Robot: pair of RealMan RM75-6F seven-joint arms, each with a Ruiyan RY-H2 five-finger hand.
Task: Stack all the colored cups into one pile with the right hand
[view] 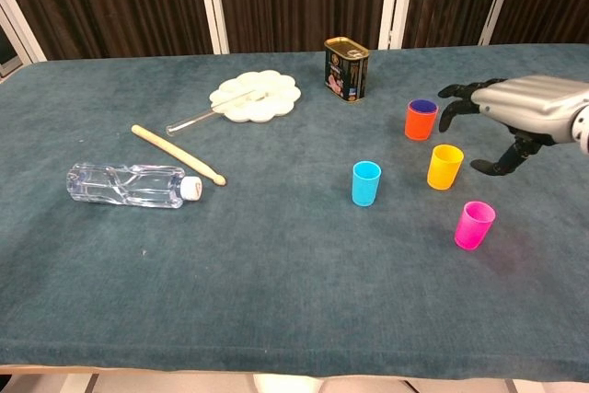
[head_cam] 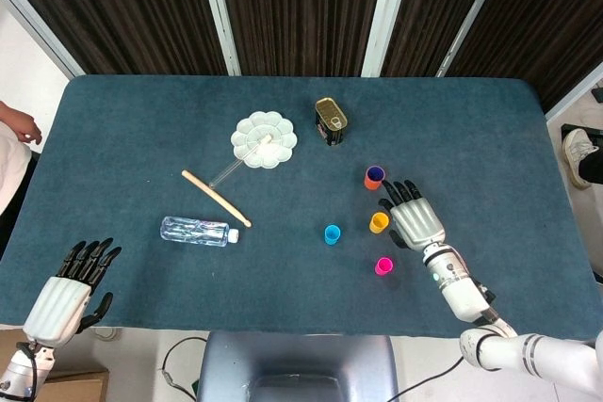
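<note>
A broad stretch of bare blue cloth runs along the near edge of the table (view: 276, 319) and across its far right corner, while the cups cluster right of centre. The right hand (head_cam: 415, 219) (view: 515, 108) hovers palm-down just right of the yellow cup (head_cam: 379, 222) (view: 444, 166), fingers spread and holding nothing. Behind the yellow cup stands the orange cup (head_cam: 374, 177) (view: 421, 120), upright with a dark blue cup nested inside so that only its rim shows. The cyan cup (head_cam: 332, 233) (view: 365, 182) stands alone to the left, and the pink cup (head_cam: 383, 265) (view: 474, 225) nearest the table's front edge; all four are upright and apart from one another. A tin can (head_cam: 331, 120) (view: 346, 68) stands beyond the cups toward the far edge. Farther left lie a white flower-shaped palette (head_cam: 264, 139) (view: 255, 96) with a clear rod (view: 198, 117) resting across it, a wooden stick (head_cam: 216, 198) (view: 178, 154) and a clear plastic bottle (head_cam: 197, 230) (view: 133, 184) on its side, all well apart from the cups. The left hand (head_cam: 66, 293) hangs off the table's near left corner, fingers extended and empty.
</note>
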